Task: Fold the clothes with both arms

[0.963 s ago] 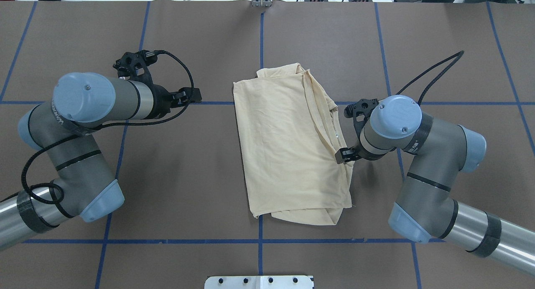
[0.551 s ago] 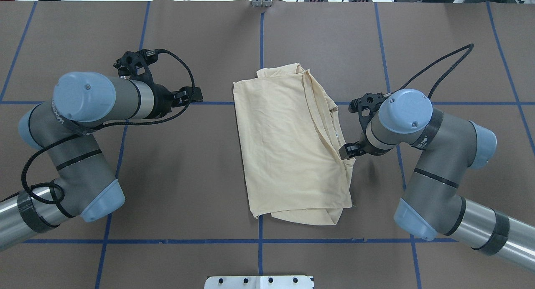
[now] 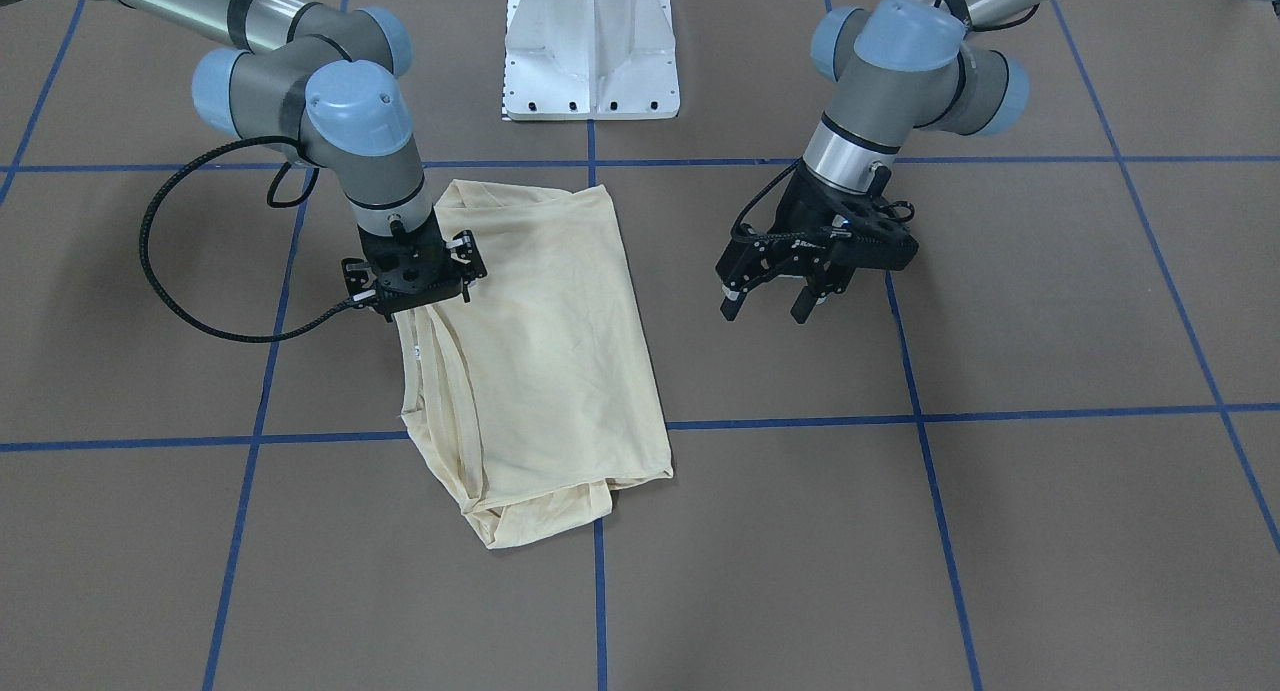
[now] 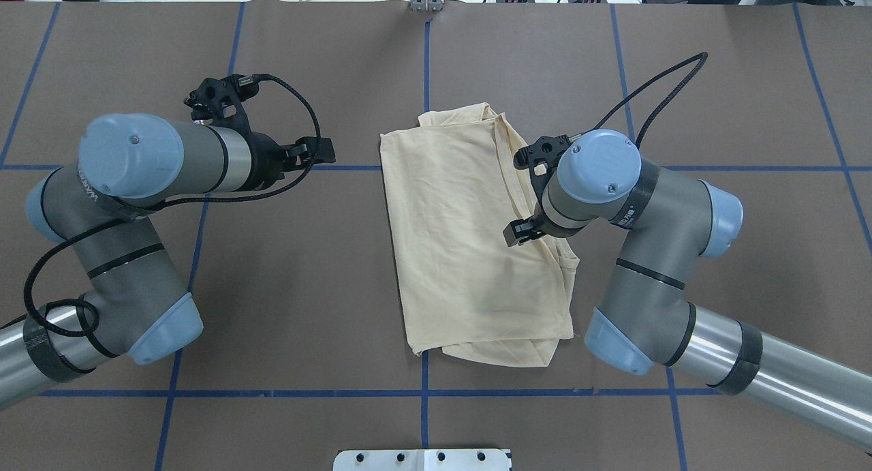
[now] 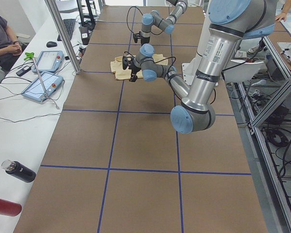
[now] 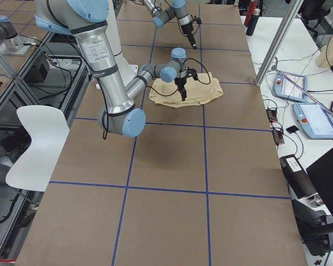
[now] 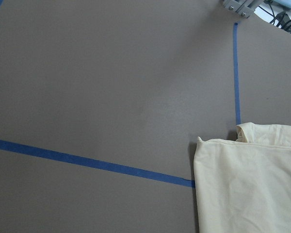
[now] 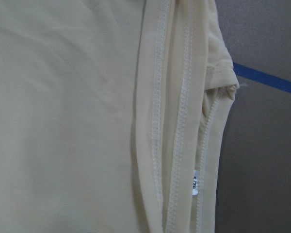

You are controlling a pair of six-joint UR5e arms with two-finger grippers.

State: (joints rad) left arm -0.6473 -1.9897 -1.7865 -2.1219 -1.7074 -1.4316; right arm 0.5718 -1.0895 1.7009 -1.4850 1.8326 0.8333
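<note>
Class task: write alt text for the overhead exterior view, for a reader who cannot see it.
A folded cream-yellow T-shirt lies at the centre of a brown table marked with blue tape lines. The right gripper is poised over the shirt's right-hand edge, while the left gripper sits off to the left above bare table, clear of the fabric.

Lighting even and diffuse from above in all views; brown surface (image 4: pixel 306 266) matte, no glare; shadows soft and faint, one dim patch on the T-shirt (image 4: pixel 449 239) beside the right arm (image 4: pixel 654 266); bright streaks on that arm's bare metal tube. Fixed views sharp; strip past the surface's far edge blown white in the overhead view; side views bend mildly at the edges. Right wrist view very close: stitching fairly crisp, plain fabric soft; left wrist view slightly soft, evenly lit.
</note>
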